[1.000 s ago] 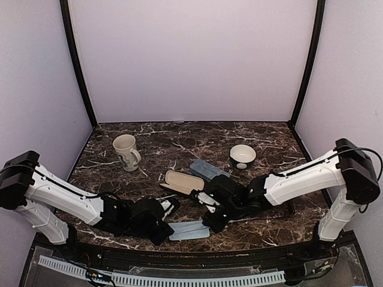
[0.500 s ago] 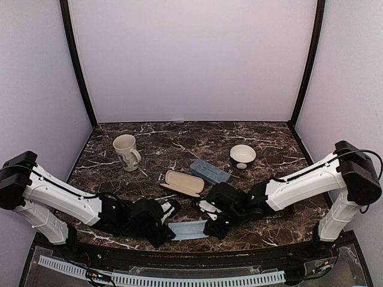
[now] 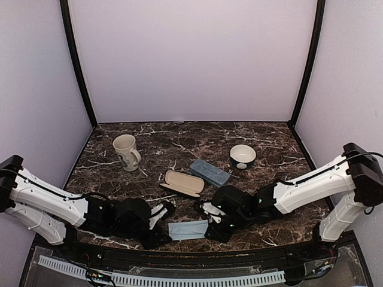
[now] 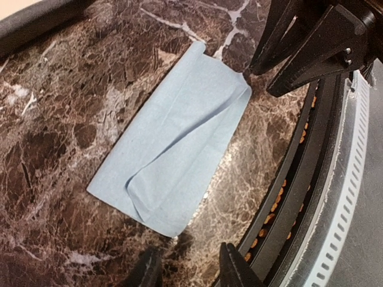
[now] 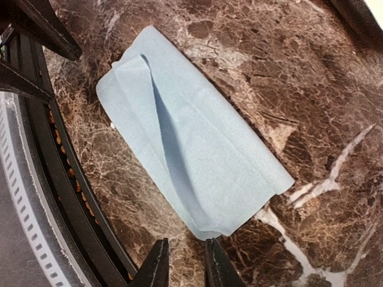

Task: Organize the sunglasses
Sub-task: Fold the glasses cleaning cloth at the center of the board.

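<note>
While blue cloth [image 4: 173,149] lies folded at counter [image 3: 179,143] 6 o'clock, left end effector [image 4: 185,272] and right end effector [image 5: 182,263] flank it, narrowly parted, empty; next likely: stow it in open case [image 3: 182,182].

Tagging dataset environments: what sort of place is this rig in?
Probably a lab test booth, not a home: plain lilac walls between black frame posts, a marble-pattern tabletop, and staged props like a mug, a bowl and an open glasses case.
</note>
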